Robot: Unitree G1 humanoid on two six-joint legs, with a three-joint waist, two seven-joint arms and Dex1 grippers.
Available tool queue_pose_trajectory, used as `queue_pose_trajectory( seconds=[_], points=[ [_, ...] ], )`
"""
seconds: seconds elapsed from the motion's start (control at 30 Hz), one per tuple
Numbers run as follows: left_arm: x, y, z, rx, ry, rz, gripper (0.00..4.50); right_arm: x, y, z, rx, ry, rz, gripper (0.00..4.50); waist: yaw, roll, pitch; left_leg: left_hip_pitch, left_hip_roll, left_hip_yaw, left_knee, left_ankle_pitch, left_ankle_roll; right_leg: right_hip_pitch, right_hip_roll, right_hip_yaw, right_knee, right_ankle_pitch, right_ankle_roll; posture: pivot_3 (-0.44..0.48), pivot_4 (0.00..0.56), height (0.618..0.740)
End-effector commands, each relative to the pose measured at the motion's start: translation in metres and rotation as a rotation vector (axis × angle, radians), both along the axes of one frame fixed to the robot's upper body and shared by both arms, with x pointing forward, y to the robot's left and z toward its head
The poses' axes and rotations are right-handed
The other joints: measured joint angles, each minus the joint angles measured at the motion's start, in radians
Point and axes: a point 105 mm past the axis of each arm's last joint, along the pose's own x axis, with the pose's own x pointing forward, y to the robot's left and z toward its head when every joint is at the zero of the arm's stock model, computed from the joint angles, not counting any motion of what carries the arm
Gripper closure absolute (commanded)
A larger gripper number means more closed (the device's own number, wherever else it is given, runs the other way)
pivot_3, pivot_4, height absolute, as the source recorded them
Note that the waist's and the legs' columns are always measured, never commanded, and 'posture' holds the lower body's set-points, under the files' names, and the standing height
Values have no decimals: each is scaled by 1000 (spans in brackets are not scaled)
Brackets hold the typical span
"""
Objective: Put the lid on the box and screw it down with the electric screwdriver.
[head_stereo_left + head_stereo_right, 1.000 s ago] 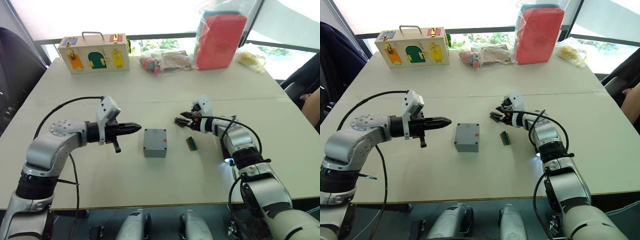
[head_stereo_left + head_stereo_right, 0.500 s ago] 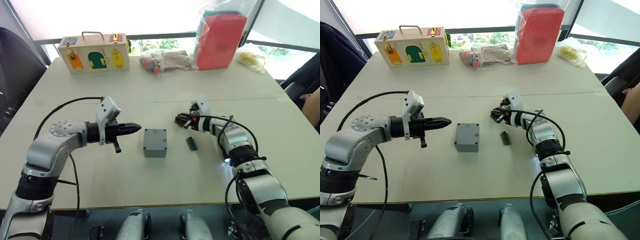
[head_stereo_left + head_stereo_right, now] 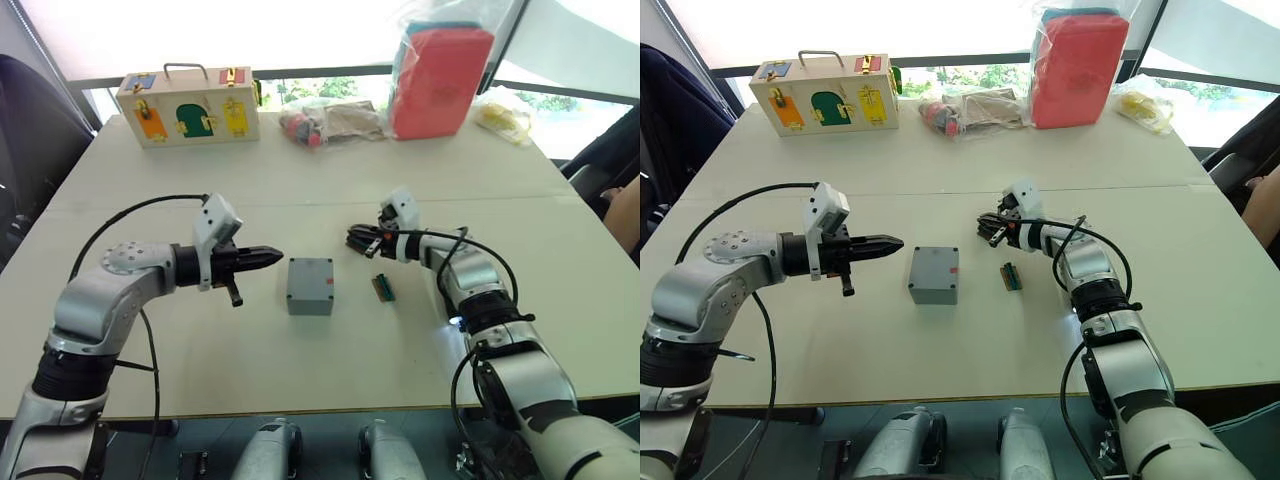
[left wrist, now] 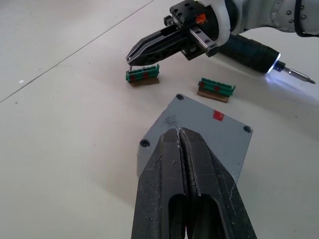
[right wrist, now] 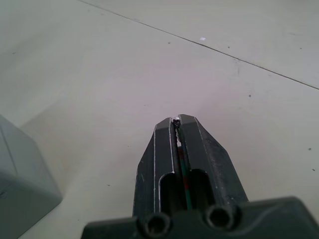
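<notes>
At centre frame in the left eye view, the grey box [image 3: 310,286] sits on the pale surface [image 3: 300,190], lid [image 4: 199,130] on top with a red mark on it. Just right of it lies a green connector piece [image 3: 383,287]; a second green connector piece [image 4: 142,76] shows in the left wrist view under the right gripper [image 3: 353,239], whose fingers are clenched with a small screw between them. The left gripper [image 3: 270,257], left of the box and apart from it, has its fingers pressed together, empty. The electric screwdriver [image 4: 261,57] lies beyond, tip lit. Along the far edge stand a wooden box with coloured doors [image 3: 190,105], bagged items [image 3: 330,122] and a red bag [image 3: 438,75]. No writing is legible. Bare surface surrounds the box.
</notes>
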Motion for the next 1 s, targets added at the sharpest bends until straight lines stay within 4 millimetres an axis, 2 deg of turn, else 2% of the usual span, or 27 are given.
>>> queue_pose_trajectory(
  seconds=[0.03, 0.1, 0.2, 0.3, 0.43, 0.57, 0.73, 1.0],
  points=[
    [-1, 0, 4, 2, -29, -9, 4500, -1, -2, 27, 14, -99, 18, 4473, 0, 0, 0, 0, 0, 0, 0, 0, 0, 0, 0, 0, 0, 0, 0, 0, 150, 740],
    [-1, 1, 4, 1, -27, -5, 4500, -5, -3, 41, 36, -134, 30, 4473, -1, 0, 0, 0, 0, 0, 0, 0, 0, 0, 0, 0, 0, 0, 0, 0, 150, 740],
    [-2, 3, 5, 1, -23, -5, 4500, -21, 0, 61, 65, -165, 98, 4473, 1, 0, 0, 0, 0, 0, 0, 0, 0, -1, 0, 0, 0, 0, 0, 0, 150, 740],
    [-7, 5, 4, 11, -2, -24, 4500, -41, 8, 68, 70, -158, 171, 4473, 1, 0, 0, 0, 0, 0, 0, 0, 0, 0, 0, 0, 0, 0, 0, 0, 150, 740],
    [-17, 6, -3, 38, 42, -65, 4500, -68, 23, 60, 53, -130, 244, 4473, 1, 0, 0, 0, 0, 0, 0, 0, 0, 0, 0, 0, 0, 0, 0, 0, 150, 740],
    [-18, 7, -6, 44, 50, -68, 4500, -84, 34, 44, 61, -80, 263, 4473, 4, 0, 0, 0, 0, 0, 0, 0, 0, -1, -1, 0, 0, 0, 0, 0, 150, 740],
    [-18, 2, -5, 36, 44, -75, 4500, -88, 41, 33, 60, -51, 258, 4473, 4, 0, 0, 0, 0, 0, 0, 0, 1, -1, -1, 0, 0, 0, 0, 0, 150, 740],
    [-19, 0, -6, 30, 42, -70, 4500, -80, 39, 27, 46, -46, 225, 4473, 4, 0, 0, 0, 0, 0, 0, 0, 0, -1, -1, 0, 0, 0, 0, 0, 150, 740]
  ],
)
